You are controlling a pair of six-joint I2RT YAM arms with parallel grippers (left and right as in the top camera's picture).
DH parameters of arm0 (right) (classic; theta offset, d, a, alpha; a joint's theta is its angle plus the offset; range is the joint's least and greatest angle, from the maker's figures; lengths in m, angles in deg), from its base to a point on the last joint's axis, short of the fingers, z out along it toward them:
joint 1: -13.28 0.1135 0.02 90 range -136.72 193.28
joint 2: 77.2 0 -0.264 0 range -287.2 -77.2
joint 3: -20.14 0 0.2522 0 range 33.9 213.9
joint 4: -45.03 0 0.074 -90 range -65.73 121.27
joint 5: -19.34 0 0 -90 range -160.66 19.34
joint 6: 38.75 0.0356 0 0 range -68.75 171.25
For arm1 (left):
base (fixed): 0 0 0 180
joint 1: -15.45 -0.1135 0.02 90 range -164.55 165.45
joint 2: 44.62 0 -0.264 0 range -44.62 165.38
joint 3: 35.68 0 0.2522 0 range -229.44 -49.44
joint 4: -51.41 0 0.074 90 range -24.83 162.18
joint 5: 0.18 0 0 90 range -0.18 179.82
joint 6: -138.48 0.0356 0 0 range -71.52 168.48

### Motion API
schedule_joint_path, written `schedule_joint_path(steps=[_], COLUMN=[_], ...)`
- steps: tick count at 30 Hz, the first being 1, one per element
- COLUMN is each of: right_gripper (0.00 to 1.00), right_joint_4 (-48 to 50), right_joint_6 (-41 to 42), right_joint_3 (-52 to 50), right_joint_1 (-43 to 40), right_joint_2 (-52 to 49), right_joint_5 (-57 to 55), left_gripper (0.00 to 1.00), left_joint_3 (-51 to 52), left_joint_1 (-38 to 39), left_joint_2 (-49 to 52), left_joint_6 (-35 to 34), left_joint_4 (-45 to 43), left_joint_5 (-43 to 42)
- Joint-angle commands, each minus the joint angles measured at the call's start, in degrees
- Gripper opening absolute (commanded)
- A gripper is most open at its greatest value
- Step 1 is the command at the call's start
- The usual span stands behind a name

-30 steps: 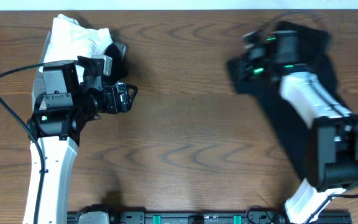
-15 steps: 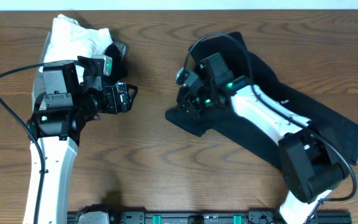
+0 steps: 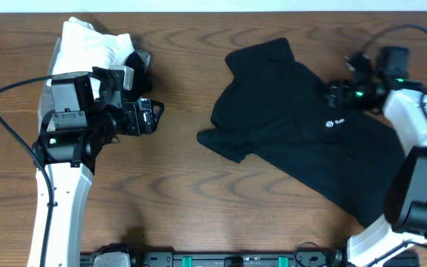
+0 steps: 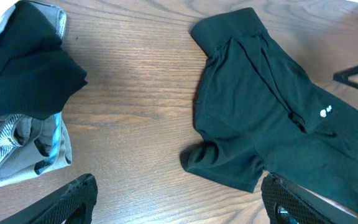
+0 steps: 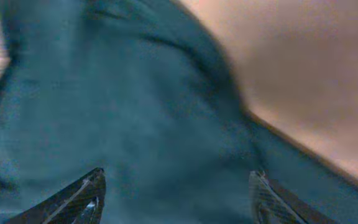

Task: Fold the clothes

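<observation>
Toward the near right corner of the counter the black shirt (image 3: 310,148) runs out of sight under the right arm's links. From there it stretches on a slant up to the middle of the far edge. It lies face up and opened out, but not flat. One short sleeve (image 3: 221,141) juts toward the counter's centre, and the left wrist view shows a raised crease (image 4: 272,81) running lengthwise past the white chest logo (image 3: 330,124).

Level with that sleeve, well apart on the left side, the left gripper (image 3: 154,115) hovers with its fingers spread and nothing between them. Its camera looks across bare wood at the shirt.

Farther back, near the right edge, the right gripper (image 3: 338,92) hangs over the shirt's far right part. Its own view is blurred, but the two fingertips (image 5: 73,199) stand wide apart over dark cloth, so it holds nothing.

At the far left corner sits a pile of other garments (image 3: 91,41), white on top, which is not part of this job.

I judge the step in hand to be the laying out, with no fold made yet. The next move calls for flattening the crease and squaring the shirt. Both grippers then need to pinch two points on one edge, which means bringing the left arm across.
</observation>
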Motion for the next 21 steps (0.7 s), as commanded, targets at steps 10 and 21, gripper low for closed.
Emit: schedule_joint_path(steps=[10, 21], right_gripper=[0.6, 0.01], right_joint_4=[-1.97, -2.89], right_joint_6=[1.36, 1.33], right_joint_3=[-0.26, -0.24], right_joint_1=[-4.87, -4.61], right_joint_2=[-9.7, -9.55], right_joint_5=[1.14, 2.99], left_gripper=[0.86, 0.86], left_joint_3=[-1.16, -1.16], left_joint_1=[0.22, 0.22], left_joint_2=[-0.61, -0.61], left_joint_6=[0.5, 0.52], left_joint_4=[-1.03, -1.31], left_joint_5=[-0.59, -0.57])
